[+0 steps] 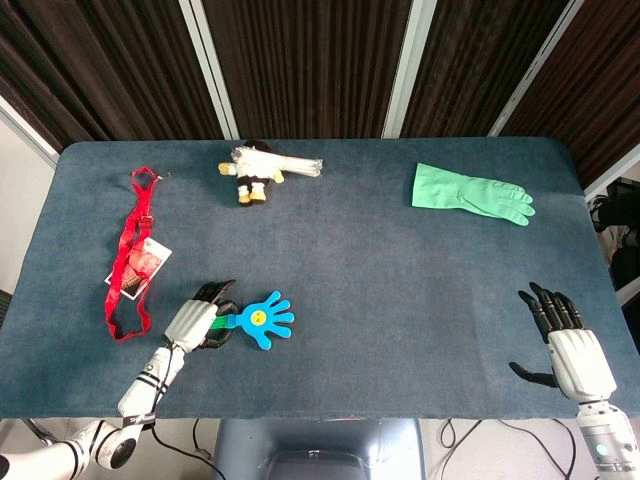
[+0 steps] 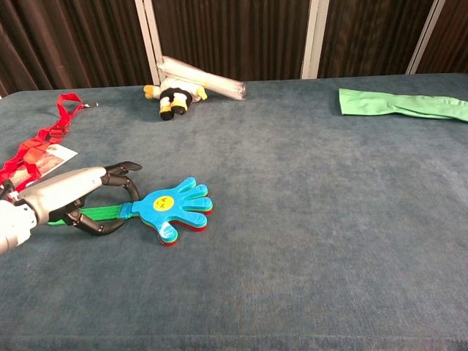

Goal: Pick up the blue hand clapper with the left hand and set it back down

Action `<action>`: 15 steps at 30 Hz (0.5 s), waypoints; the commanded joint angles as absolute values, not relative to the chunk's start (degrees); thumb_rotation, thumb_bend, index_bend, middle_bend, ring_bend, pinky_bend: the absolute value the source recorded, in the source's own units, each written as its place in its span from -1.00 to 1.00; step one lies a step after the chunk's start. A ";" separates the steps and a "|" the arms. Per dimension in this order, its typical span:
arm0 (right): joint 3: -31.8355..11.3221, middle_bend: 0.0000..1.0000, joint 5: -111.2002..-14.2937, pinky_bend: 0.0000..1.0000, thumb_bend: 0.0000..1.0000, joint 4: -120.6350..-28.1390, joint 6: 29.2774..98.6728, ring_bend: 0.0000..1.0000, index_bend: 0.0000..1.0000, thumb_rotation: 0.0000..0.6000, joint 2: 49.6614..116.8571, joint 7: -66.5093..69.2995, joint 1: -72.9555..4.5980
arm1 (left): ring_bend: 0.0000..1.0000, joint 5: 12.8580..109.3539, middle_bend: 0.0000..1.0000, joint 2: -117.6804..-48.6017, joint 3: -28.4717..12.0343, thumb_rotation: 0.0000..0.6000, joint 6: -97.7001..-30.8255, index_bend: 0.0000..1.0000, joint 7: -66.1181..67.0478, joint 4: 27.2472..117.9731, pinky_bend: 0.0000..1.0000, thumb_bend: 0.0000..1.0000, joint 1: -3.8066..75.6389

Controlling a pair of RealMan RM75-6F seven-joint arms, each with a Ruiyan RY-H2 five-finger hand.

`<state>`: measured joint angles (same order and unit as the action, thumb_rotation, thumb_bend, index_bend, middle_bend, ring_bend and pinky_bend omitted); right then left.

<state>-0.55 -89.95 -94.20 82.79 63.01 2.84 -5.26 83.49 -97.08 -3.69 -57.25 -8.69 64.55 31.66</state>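
Observation:
The blue hand clapper point(image 1: 262, 318) point(image 2: 175, 206) lies flat on the blue table cloth at the front left, its green handle point(image 2: 102, 213) pointing left. My left hand point(image 1: 194, 324) point(image 2: 69, 192) straddles that handle, with the fingers point(image 2: 124, 174) arched over it and the thumb point(image 2: 103, 227) under its near side. A gap still shows between them and the handle. My right hand point(image 1: 566, 345) hovers at the front right edge with its fingers spread and nothing in it; the chest view does not show it.
A red lanyard with a card point(image 1: 133, 258) point(image 2: 36, 150) lies left of my left hand. A small plush toy under a clear packet point(image 1: 257, 172) point(image 2: 175, 96) sits at the back, and a green rubber glove point(image 1: 470, 193) point(image 2: 402, 102) at the back right.

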 commanded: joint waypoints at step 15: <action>-0.62 -1.00 -89.73 -1.00 -0.70 -93.99 82.59 -1.00 -1.00 1.00 63.23 2.54 -5.33 | -1.00 84.04 -0.72 -98.78 -3.56 1.00 -59.59 0.25 -12.73 61.04 -1.00 -0.24 31.74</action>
<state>-0.62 -89.73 -93.99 82.60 63.23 2.53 -5.33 83.98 -98.58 -3.53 -59.32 -12.29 61.37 31.80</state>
